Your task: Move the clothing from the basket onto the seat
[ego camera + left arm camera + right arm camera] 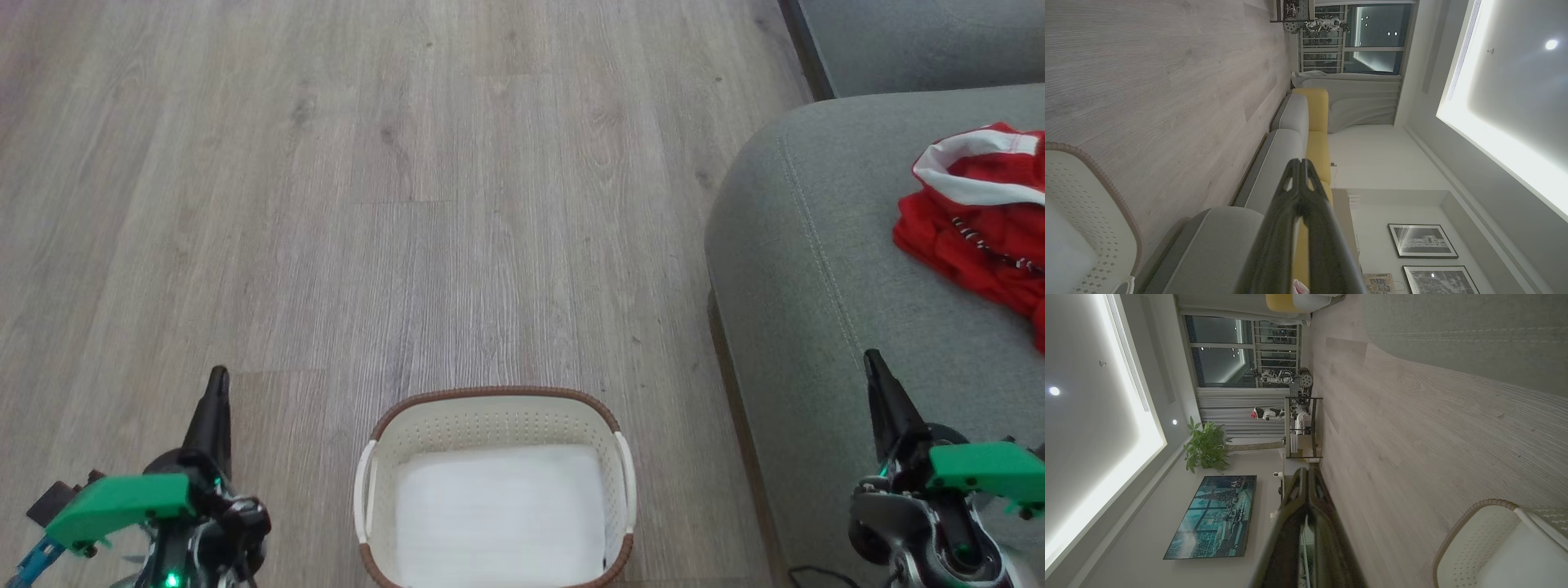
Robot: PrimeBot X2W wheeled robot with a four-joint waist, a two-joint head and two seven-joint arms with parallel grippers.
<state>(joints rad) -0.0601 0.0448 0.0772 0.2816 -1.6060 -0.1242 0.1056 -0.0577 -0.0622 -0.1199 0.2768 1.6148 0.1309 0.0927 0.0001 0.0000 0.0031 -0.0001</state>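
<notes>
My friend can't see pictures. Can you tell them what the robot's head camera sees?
Red clothing with white trim lies on a grey-green seat at the right, while the cream basket sits on the wooden floor at bottom centre, its white bottom bare. The left gripper and right gripper sit low in the corners, both shut, holding nothing.

Black-fingered left pincer [218, 377] and right pincer [872, 359] carry green housings [122, 502].
</notes>
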